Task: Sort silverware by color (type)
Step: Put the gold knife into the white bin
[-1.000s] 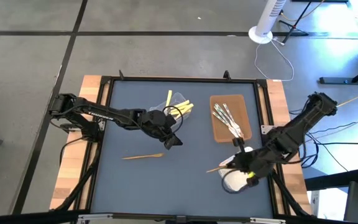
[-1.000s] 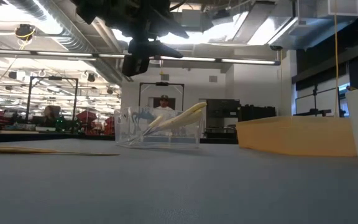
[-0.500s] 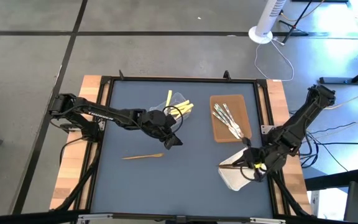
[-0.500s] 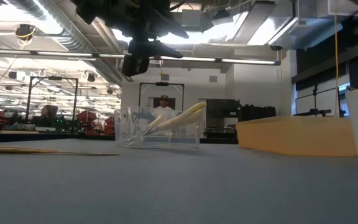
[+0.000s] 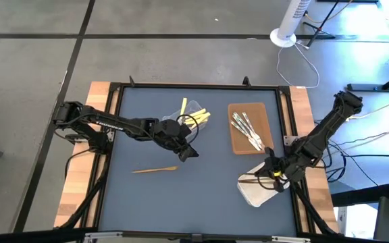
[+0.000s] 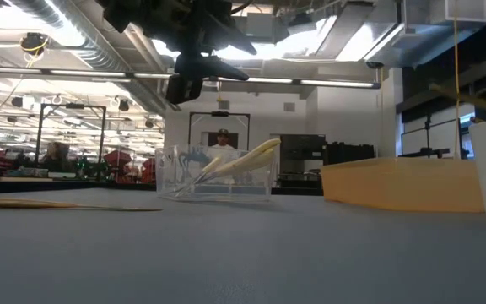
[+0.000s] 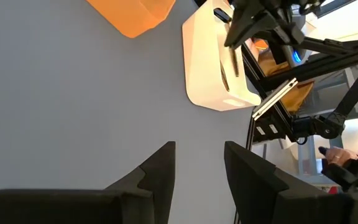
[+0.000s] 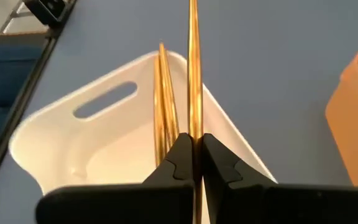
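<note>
One orange-brown utensil (image 8: 193, 68), a thin tapering stick, is pinched in the right gripper (image 8: 193, 152), jaws tight on it, above the white tray (image 8: 55, 134); another like it (image 8: 163, 93) lies in the tray just beneath. The tray's rim rings the jaws closely. The left gripper (image 7: 197, 162) hangs narrowly parted and empty over bare mat (image 7: 73, 93), open room ahead.

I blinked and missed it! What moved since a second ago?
The right gripper, shut on an orange-brown stick, lowered it over the white tray. The left gripper stayed put, open and empty. The stick on the mat and the tub didn't move.
</note>
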Controlling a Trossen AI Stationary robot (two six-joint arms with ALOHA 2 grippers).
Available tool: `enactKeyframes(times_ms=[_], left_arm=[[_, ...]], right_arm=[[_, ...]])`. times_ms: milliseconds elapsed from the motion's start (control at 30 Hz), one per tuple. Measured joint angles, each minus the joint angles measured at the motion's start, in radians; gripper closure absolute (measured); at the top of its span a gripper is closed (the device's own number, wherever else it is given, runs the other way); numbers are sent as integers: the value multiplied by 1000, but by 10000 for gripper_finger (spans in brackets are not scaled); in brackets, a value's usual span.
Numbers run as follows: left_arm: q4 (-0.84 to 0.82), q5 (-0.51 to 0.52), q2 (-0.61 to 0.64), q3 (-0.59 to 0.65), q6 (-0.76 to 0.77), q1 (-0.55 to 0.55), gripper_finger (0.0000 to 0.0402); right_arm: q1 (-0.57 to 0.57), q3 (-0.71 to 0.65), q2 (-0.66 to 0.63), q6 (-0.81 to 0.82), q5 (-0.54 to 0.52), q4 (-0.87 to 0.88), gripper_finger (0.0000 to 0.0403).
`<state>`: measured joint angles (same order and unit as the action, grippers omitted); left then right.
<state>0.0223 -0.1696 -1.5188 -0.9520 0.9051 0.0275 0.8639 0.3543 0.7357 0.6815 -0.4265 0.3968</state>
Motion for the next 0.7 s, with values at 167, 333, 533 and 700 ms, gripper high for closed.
enactKeyframes(times_ms=[167, 333, 533, 700], left_arm=[[0, 0, 0, 0, 0, 0, 270], [0, 0, 0, 0, 0, 0, 270], [0, 0, 0, 0, 0, 0, 270], [0, 0, 0, 0, 0, 0, 270]], right_arm=[[0, -32, 0, 2, 47, -9, 403], [0, -44, 1, 3, 84, 6, 403], [0, -44, 1, -5, 87, 21, 400], [0, -44, 1, -5, 87, 23, 399]])
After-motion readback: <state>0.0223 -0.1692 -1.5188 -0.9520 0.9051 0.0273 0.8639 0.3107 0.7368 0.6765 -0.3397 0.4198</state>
